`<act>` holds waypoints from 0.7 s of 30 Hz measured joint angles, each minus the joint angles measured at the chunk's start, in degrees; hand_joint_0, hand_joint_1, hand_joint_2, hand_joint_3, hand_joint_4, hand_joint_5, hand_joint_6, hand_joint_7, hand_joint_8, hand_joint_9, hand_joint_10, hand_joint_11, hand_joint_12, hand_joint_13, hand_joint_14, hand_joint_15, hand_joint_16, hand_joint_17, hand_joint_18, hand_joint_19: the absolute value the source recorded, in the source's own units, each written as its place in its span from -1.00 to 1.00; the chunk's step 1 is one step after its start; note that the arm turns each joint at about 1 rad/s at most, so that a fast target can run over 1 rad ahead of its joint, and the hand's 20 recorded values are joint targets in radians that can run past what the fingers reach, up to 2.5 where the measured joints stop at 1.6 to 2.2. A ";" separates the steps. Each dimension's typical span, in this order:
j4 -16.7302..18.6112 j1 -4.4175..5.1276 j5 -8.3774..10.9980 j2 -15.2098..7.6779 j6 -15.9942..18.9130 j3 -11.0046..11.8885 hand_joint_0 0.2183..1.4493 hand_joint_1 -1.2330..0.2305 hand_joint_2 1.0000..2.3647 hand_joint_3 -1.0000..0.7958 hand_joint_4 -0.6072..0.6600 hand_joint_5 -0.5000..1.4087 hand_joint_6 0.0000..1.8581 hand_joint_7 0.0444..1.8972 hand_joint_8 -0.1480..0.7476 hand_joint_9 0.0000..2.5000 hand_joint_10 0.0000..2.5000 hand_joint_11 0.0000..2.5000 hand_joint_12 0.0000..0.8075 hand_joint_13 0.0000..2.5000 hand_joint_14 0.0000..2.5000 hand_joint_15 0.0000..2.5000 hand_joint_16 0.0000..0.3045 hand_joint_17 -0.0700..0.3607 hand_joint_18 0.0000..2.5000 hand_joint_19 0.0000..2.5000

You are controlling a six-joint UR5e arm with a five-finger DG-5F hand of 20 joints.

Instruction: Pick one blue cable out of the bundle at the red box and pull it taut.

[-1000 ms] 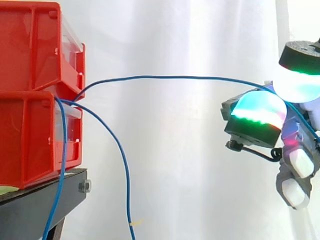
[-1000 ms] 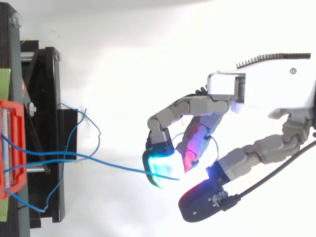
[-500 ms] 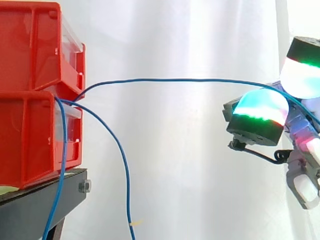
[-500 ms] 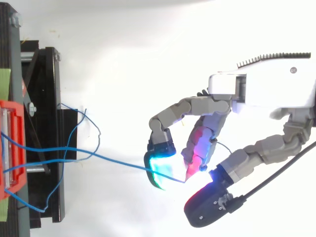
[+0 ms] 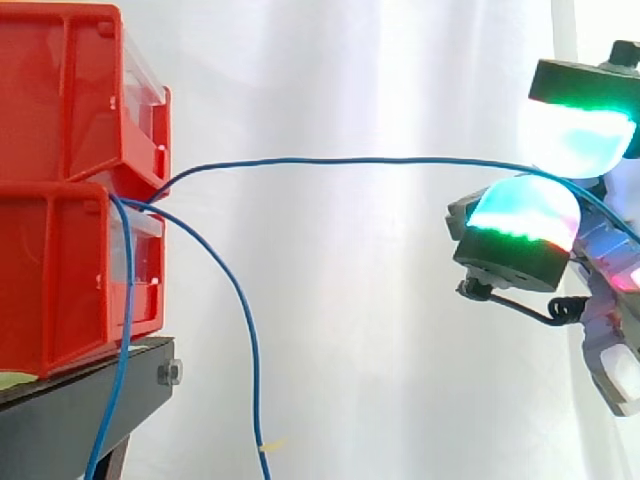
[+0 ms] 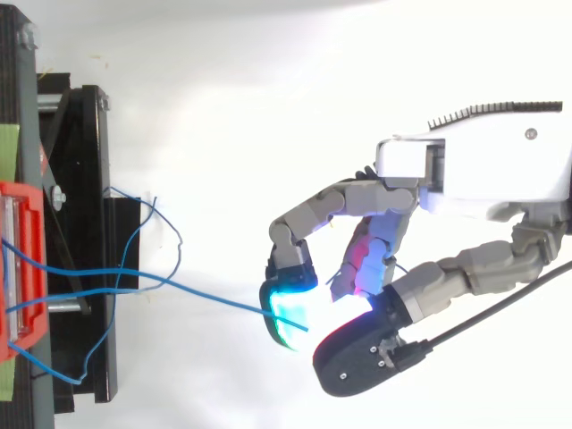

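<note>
Thumb [image 6: 357, 362] has swung back in toward the cyan fingertip [image 6: 290, 313] since half a second ago, when it stood apart. Robot hand [image 6: 384, 192] now pinches the blue cable [image 5: 380, 159] between those pads, so we judge it regripped. The cable's long axis runs near level from the red box [image 5: 60, 270] rightward to the hand. It arches gently and is not yet taut. The other strands [image 5: 245, 340] hang down.

Colours logged: red bins [image 5: 60, 180] on black stand [image 5: 80, 415] with a yellow-green tape strip [image 5: 12, 380], white curtain [image 5: 350, 320], blue cable [image 5: 350, 159], hand [image 6: 474, 170] white-cased with grey fingers [image 6: 313, 210], pads [image 5: 520, 210] glowing cyan over green bands, one magenta-red.
</note>
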 measured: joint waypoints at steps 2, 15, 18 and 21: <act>0.06 0.05 -0.01 0.00 -0.35 -0.01 -0.46 -0.11 -0.99 -0.34 -0.08 -0.35 -0.46 0.25 -0.08 0.07 -1.00 -1.00 -0.03 -0.19 -1.00 -0.82 -0.65 -0.11 -0.37 -0.69; 0.12 0.16 0.01 0.00 -1.03 0.00 -0.38 -0.43 -0.97 -0.12 -0.12 -0.35 -0.46 0.21 -0.08 0.06 -1.00 -1.00 -0.04 -0.18 -0.99 -0.81 -0.66 -0.14 -0.36 -0.70; 0.12 0.18 0.01 0.00 -1.03 0.00 -0.37 -0.45 -0.96 -0.09 -0.12 -0.35 -0.46 0.20 -0.07 0.06 -1.00 -1.00 -0.03 -0.18 -1.00 -0.81 -0.67 -0.14 -0.36 -0.71; 0.12 0.18 0.05 0.00 -1.03 0.00 -0.36 -0.48 -0.96 -0.07 -0.08 -0.35 -0.46 0.18 -0.04 0.05 -1.00 -1.00 -0.03 -0.18 -1.00 -0.81 -0.67 -0.15 -0.36 -0.72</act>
